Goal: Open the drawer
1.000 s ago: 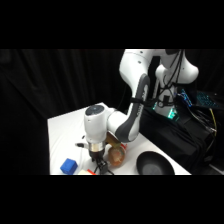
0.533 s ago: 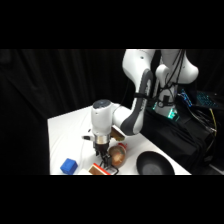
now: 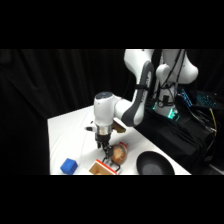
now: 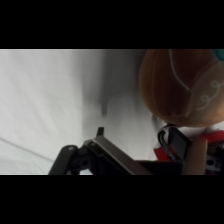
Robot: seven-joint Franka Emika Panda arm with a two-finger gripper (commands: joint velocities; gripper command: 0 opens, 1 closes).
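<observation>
The drawer (image 3: 103, 167) is a small tan box with red-and-white marks at the table's front edge. My gripper (image 3: 105, 150) hangs straight down just above its back end, close to the thin black handle. In the wrist view the drawer (image 4: 202, 155) lies at the lower right, and its black loop handle (image 4: 172, 142) stands up beside my gripper's dark linkage (image 4: 102, 150). Whether the handle is gripped cannot be made out.
A round brown-and-cream object (image 3: 119, 152) (image 4: 185, 85) lies right next to the drawer. A blue cube (image 3: 68, 165) sits to the left. A black pan (image 3: 155, 164) rests at the front right. A dark case with cables stands off the table's right side.
The gripper has shifted to the right across the table, staying low, and now hangs over the drawer's handle end. The blue cube has stayed in place.
</observation>
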